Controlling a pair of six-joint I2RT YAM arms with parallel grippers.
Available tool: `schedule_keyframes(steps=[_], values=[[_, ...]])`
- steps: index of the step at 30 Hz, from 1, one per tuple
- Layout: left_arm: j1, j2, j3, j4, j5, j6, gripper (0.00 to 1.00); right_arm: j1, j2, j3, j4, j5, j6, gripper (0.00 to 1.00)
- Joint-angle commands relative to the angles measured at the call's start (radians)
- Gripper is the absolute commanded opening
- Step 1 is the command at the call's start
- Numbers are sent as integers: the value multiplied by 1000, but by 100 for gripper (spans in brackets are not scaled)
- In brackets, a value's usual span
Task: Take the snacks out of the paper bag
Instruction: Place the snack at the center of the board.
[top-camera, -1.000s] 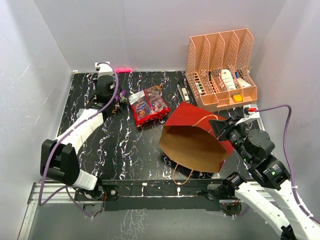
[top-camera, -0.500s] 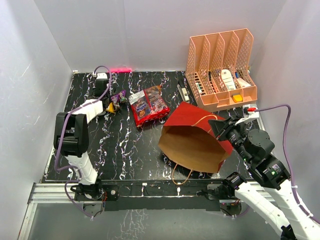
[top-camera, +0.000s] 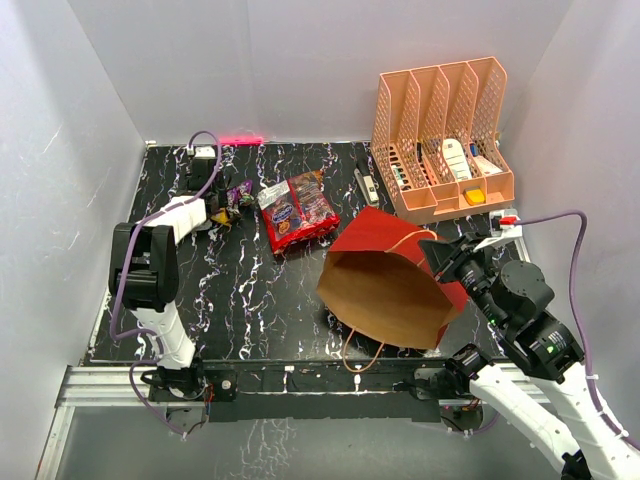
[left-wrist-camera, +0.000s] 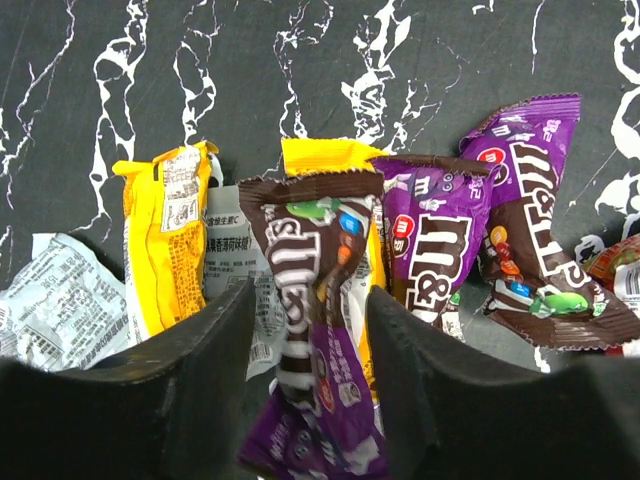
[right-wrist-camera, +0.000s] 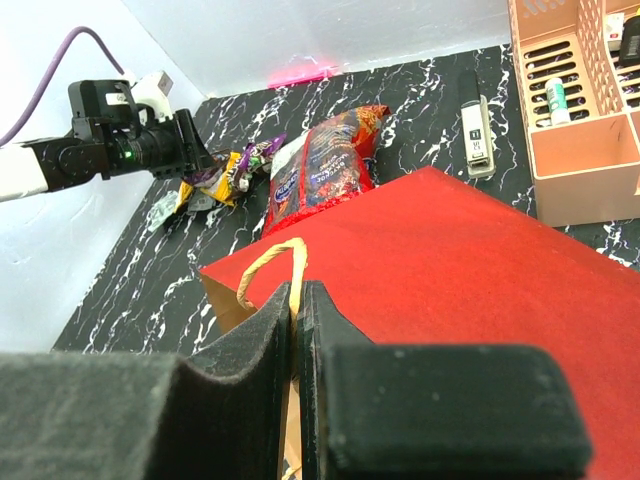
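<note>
Hanging low over the far-left part of the black marbled table (top-camera: 250, 300), the left gripper (left-wrist-camera: 308, 295) is standing with its jaws part-way apart around a brown-and-purple crinkly candy packet (left-wrist-camera: 320, 230). Whether it is pinching the packet or only framing it cannot be told. Under it, the small yellow, silver-grey and purple packets (top-camera: 232, 200) are lying in a loose heap, and the two glossy red snack bags (top-camera: 297, 210) are resting side by side nearer the middle. All of these are lying outside the large red paper bag with the brown kraft inside (top-camera: 385, 290). The right gripper (right-wrist-camera: 297, 290) is clamping the bag's thin brown cord handle (right-wrist-camera: 270, 262), tipping the mouth toward the near edge. What is showing of the inside looks bare — so the unloading is probably nearly done, though the deepest corner is hidden.
</note>
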Motion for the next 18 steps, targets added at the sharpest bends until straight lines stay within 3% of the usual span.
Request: schedule_keyframes(steps=[1, 3, 12, 18], values=[[5, -79, 13, -27, 16, -19, 56, 4, 1, 37, 48, -17, 8, 7], [5, -107, -7, -16, 19, -19, 64, 4, 14, 45, 65, -42, 2, 7], [5, -218, -26, -28, 85, -42, 70, 4, 192, 190, 170, -249, -13, 7], [-2, -281, -39, -24, 122, -42, 76, 4, 292, 294, 232, -109, 0, 7]])
